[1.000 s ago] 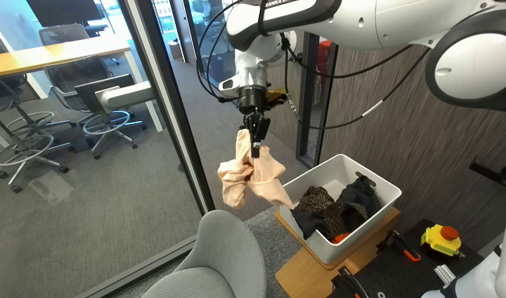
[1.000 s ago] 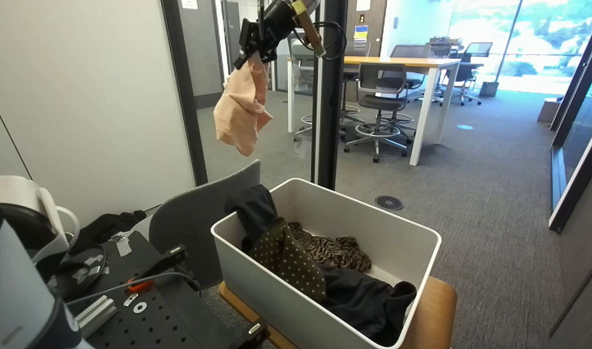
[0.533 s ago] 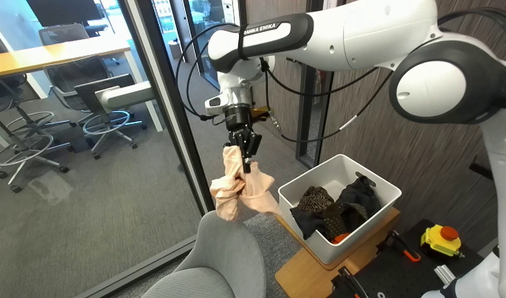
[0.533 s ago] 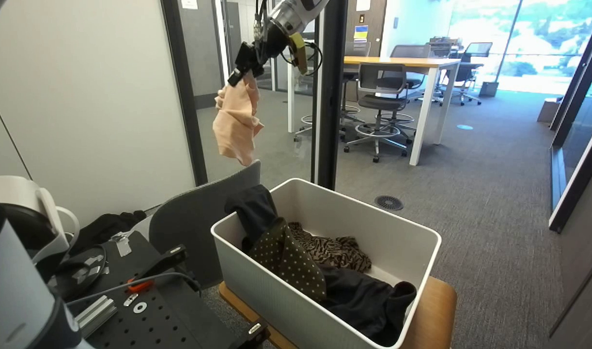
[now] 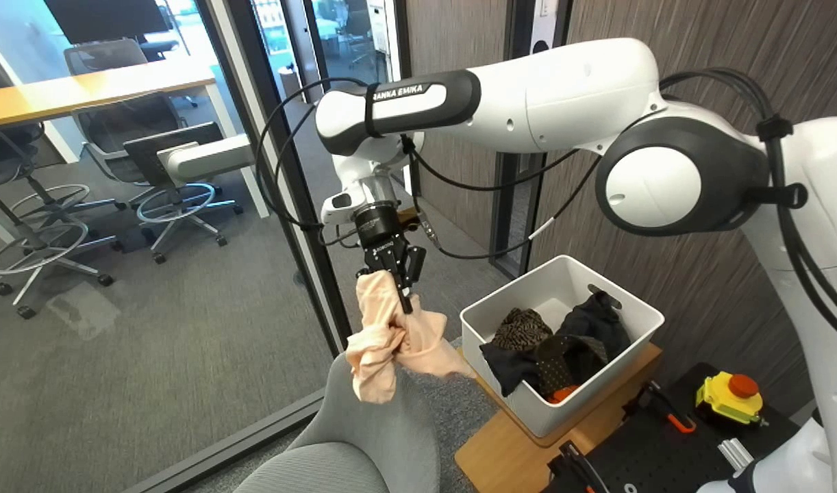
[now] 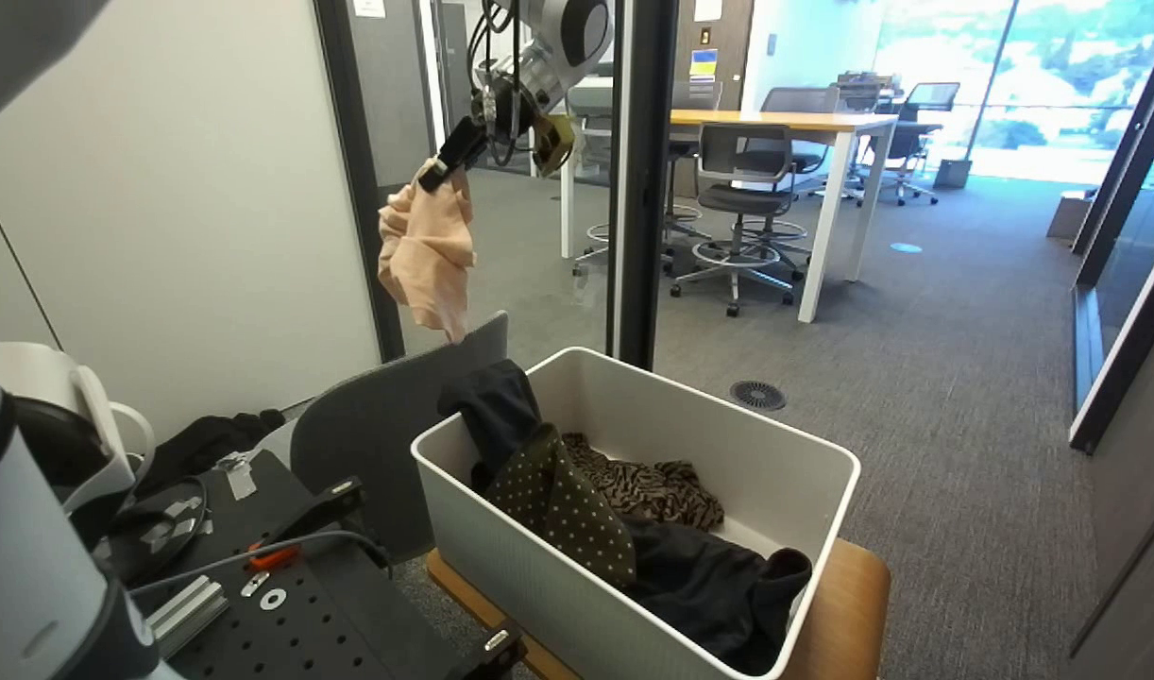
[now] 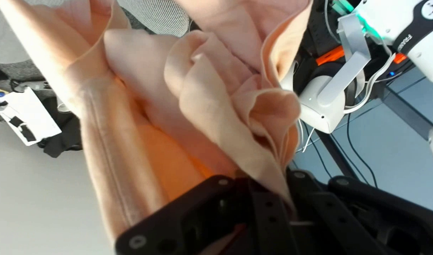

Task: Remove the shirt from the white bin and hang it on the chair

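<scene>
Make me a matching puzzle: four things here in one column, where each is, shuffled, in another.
1. peach cloth shirt
2. white rectangular bin
3. brown striped cloth
4. yellow box with round red top

A. on the black perforated tabletop
B. inside the bin
C. in the black two-fingered gripper
D. on the brown wooden board

Pairs: 1-C; 2-D; 3-B; 4-A

Bright daylight, washed-out window (image 6: 1059, 90), glare on tabletop (image 5: 172, 75), jaws blurred in wrist view

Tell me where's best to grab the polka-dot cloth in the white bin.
Pinch the polka-dot cloth at its narrow top, likely best from above: in an exterior view that peak stands exposed, while the white bin hides its lower part.
</scene>
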You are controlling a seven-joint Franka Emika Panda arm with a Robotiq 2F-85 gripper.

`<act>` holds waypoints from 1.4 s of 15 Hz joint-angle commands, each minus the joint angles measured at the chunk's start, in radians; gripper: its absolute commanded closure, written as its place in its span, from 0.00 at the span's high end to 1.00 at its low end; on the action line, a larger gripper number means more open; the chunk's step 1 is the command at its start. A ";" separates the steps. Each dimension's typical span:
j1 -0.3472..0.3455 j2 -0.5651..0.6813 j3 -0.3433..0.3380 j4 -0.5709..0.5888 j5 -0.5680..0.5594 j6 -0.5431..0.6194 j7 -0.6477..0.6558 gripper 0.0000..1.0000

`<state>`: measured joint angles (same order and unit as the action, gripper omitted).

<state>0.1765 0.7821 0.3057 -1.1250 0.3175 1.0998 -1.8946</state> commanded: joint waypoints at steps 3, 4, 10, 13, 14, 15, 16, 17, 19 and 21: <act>0.057 0.114 0.008 0.134 -0.114 -0.032 -0.163 0.08; 0.062 0.126 0.008 0.141 -0.128 -0.027 -0.189 0.08; 0.073 0.202 -0.001 0.154 -0.198 0.054 -0.314 0.08; 0.079 0.251 -0.006 0.188 -0.221 0.057 -0.342 0.09; 0.082 0.268 -0.007 0.201 -0.225 0.054 -0.348 0.08; 0.084 0.281 -0.008 0.209 -0.228 0.052 -0.354 0.08; 0.087 0.296 -0.009 0.219 -0.235 0.049 -0.358 0.09; 0.092 0.311 -0.012 0.230 -0.243 0.047 -0.359 0.09; 0.103 0.335 -0.015 0.246 -0.260 0.044 -0.362 0.08; 0.119 0.360 -0.019 0.263 -0.280 0.038 -0.357 0.08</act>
<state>0.2572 1.0852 0.3000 -0.9539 0.0739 1.1731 -2.2364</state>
